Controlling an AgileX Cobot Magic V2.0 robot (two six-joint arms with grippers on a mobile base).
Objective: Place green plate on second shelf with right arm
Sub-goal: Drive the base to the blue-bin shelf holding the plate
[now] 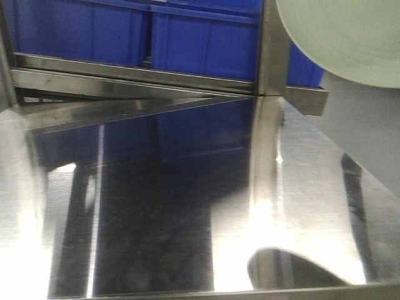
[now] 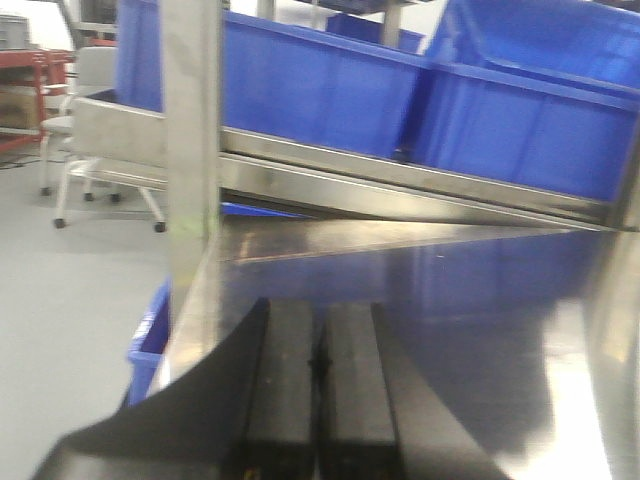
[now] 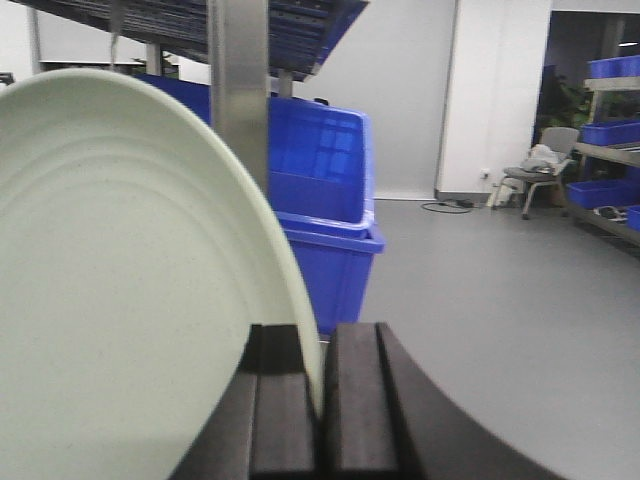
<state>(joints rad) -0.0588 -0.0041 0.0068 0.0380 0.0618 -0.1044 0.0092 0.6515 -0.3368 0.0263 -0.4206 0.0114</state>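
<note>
The green plate (image 3: 120, 300) fills the left of the right wrist view, held on edge by its rim. My right gripper (image 3: 318, 345) is shut on that rim, one black finger on each face. In the front view the green plate (image 1: 350, 37) hangs at the top right, above the steel shelf surface (image 1: 187, 206), and no gripper shows there. My left gripper (image 2: 320, 350) is shut with nothing between its fingers, low over the shiny steel shelf (image 2: 480, 330).
Blue bins (image 1: 187, 37) stand on the steel shelf behind a rail (image 1: 125, 78). An upright steel post (image 1: 272, 50) stands beside the plate; another post (image 2: 190, 150) is at left. A blue bin (image 3: 320, 200) sits past the plate, grey floor to its right.
</note>
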